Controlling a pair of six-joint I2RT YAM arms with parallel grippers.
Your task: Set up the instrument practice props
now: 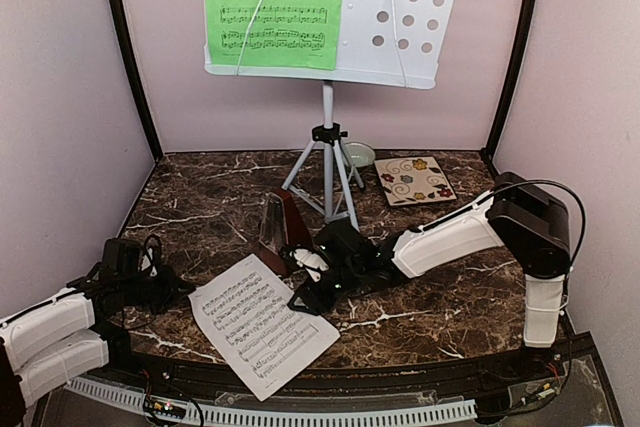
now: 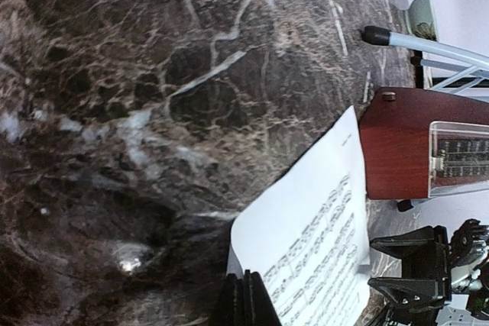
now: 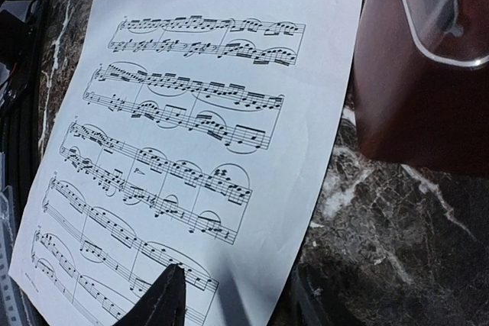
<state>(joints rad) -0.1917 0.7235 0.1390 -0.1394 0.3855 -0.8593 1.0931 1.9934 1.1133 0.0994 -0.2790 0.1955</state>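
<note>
Top external: left pincer (image 1: 178,287) sat clenched at the white music sheet (image 1: 262,327) (hold uncertain); right pincer (image 1: 306,293) gaped over its other edge, metronome (image 1: 280,225) just beyond, where a careless swing might topple it.

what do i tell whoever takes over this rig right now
Left gripper: jaws shut at the left corner of the white sheet; unclear whether they pinch the paper.
Right gripper: jaws open, empty, at the sheet's right edge beside the metronome.
Things: green sheet clipped on the stand; white sheet flat on the table; metronome upright near the stand's legs.
Done: green sheet up.
Left: probably the white sheet goes onto the stand's bare right half.
</note>
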